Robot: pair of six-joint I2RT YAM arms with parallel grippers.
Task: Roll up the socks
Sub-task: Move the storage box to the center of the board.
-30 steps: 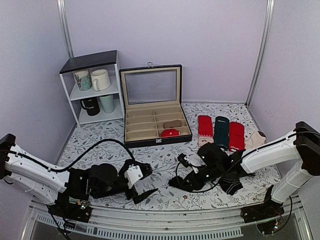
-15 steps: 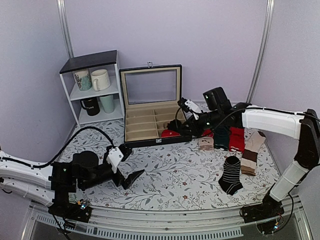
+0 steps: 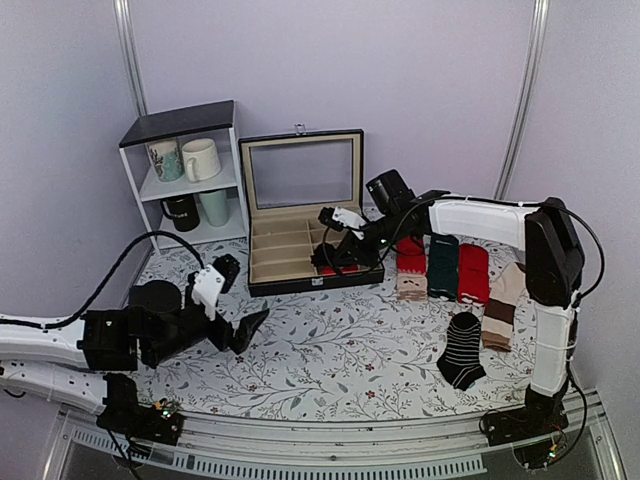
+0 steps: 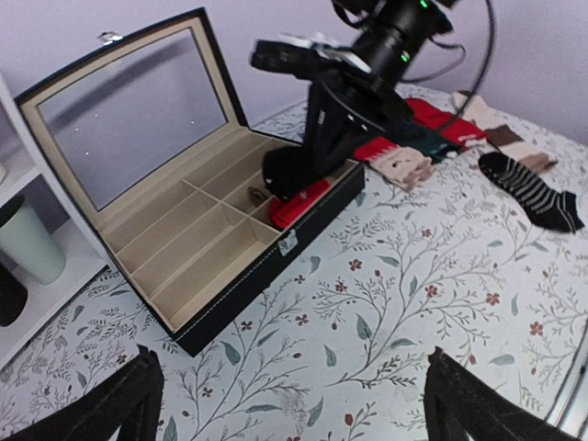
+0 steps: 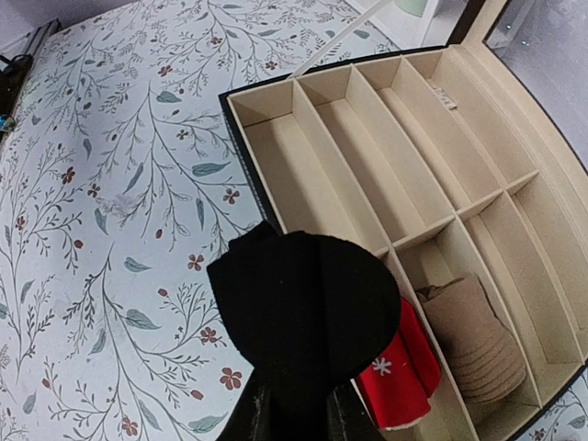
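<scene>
Stowing step, judged. The right pincer [image 5: 292,418] pinches the rolled black fabric sock bundle [image 5: 303,312] over the front cells of the black, cream-lined divider box [image 3: 300,283], beside a red rolled sock [image 5: 401,377]. The left pincer [image 4: 294,409] stands spread above the floral-patterned bench [image 4: 395,303]. The next move calls for lowering the bundle into a free cell and then releasing it.

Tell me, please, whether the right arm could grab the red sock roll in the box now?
Probably not yet: the right gripper hovers over the red sock roll and the box lid is open, but it is shut on a rolled black sock.
</scene>
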